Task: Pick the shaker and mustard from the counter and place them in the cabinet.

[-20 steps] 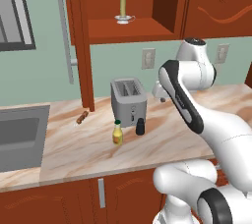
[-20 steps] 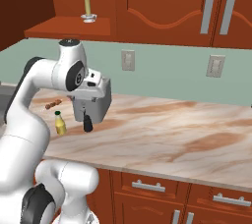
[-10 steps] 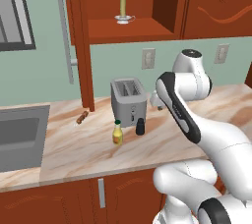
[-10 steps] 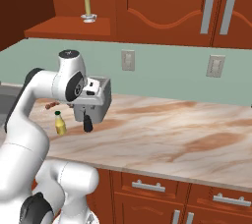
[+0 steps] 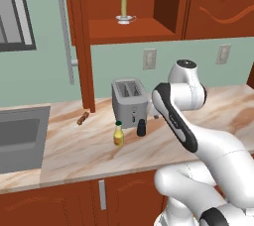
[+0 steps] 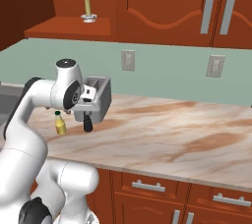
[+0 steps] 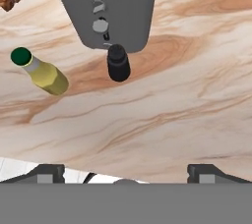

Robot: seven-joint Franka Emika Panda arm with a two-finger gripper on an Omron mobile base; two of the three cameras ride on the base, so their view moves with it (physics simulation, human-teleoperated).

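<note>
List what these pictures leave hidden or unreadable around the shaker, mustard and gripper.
- Gripper: hand view's bottom edge cuts the tips; the gap looks wide.
- Shaker: right base view, top hidden behind the hand.
- Toaster: hand view's top edge cuts it.
- Mustard: label unreadable in every view.

Standing mid-frame on counter [image 5: 89, 155]: mustard [image 5: 118, 134] left of shaker [image 5: 141, 128], toaster [image 5: 130, 102] behind; candle [image 5: 124, 9] sitting upper centre in cabinet [image 5: 134, 29].

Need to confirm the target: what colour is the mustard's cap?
Green, on the yellow mustard bottle. It shows best in the hand view, left of the black shaker.
</note>
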